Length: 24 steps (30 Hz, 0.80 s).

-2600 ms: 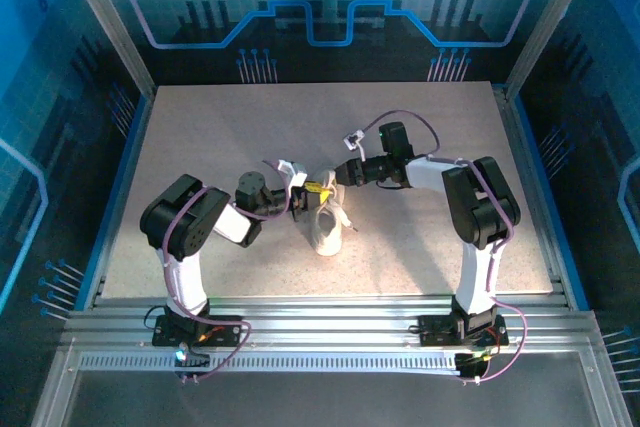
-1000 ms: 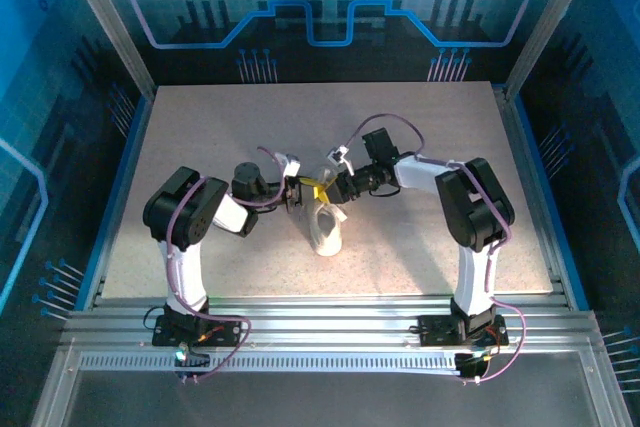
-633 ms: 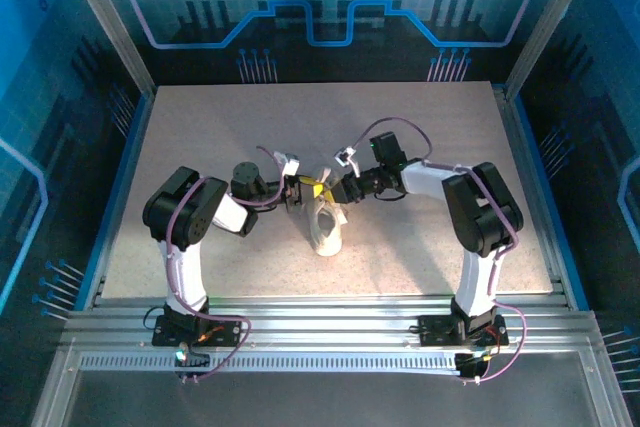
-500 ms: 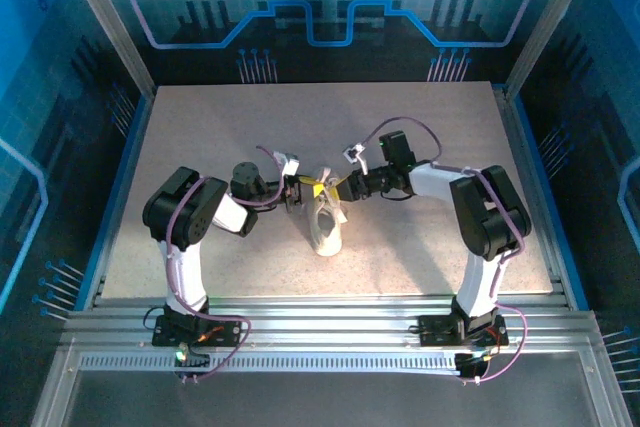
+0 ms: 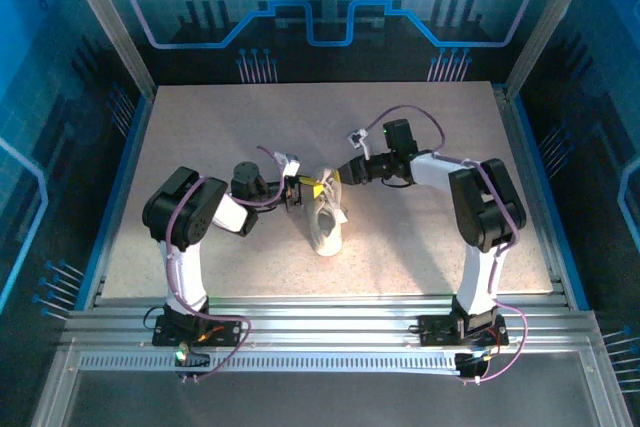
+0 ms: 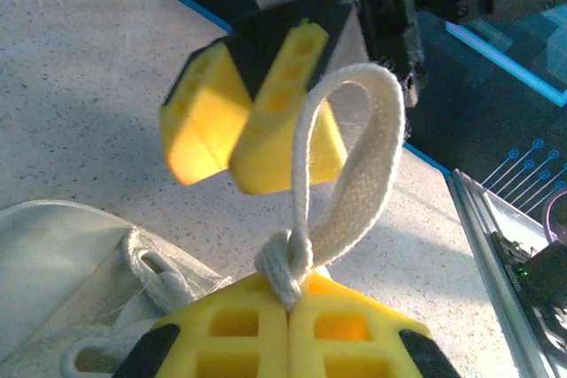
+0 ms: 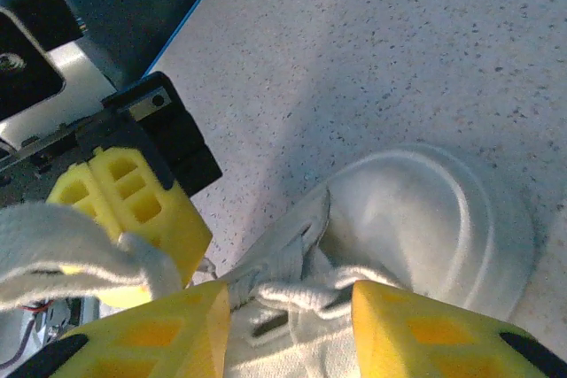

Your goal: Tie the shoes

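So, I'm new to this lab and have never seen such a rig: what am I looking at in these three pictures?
Two white robot arms are bolted at the near edge of a speckled grey table. The wide picture comes from a fixed camera above and behind them; each close-up comes from a camera on one wrist, so the yellow blocks at its lower edge are that arm's own fingers. On the table sits one small white low-top sneaker. The left gripper is shut on a loop of flat white lace. The right gripper is open, nothing between its fingers, close over the sneaker's lacing.
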Motion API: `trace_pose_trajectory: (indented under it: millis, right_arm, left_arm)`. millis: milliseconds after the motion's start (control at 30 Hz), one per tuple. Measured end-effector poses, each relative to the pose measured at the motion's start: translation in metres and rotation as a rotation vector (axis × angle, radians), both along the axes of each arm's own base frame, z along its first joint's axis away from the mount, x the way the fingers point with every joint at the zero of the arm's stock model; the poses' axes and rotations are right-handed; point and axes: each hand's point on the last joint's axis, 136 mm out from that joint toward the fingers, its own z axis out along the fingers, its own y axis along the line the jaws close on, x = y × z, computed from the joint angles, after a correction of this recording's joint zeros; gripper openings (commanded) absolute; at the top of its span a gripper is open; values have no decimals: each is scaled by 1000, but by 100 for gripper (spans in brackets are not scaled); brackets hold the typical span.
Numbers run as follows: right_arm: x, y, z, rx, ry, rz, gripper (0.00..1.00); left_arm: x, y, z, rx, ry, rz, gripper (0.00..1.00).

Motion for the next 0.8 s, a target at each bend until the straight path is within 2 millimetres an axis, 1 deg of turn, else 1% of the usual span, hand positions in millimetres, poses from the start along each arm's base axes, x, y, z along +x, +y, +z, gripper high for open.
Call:
trace_pose_trajectory:
  millis: [100,267,433,567,700,800]
  right_arm:
    - [-2,13,-5,22,18,54,41]
    - [-21,31,-7,51,46,172,36]
    - [-32,30,-4,66,51,234,34]
    - [-37,29,-2,65,54,267,36]
    - [-40,29,0,66,58,293,36]
    - [-43,28,-3,59,68,303,35]
  left_arm:
    - [-1,0,-1,17,-10,-3,0]
    - [-3,1,-1,47,-49,-14,0]
    - [-8,1,-3,88,-75,-36,0]
    - [-10,2,-2,114,-99,-42,0]
    - [-9,3,-3,133,-110,-28,0]
    - [-7,4,-7,144,-103,-18,0]
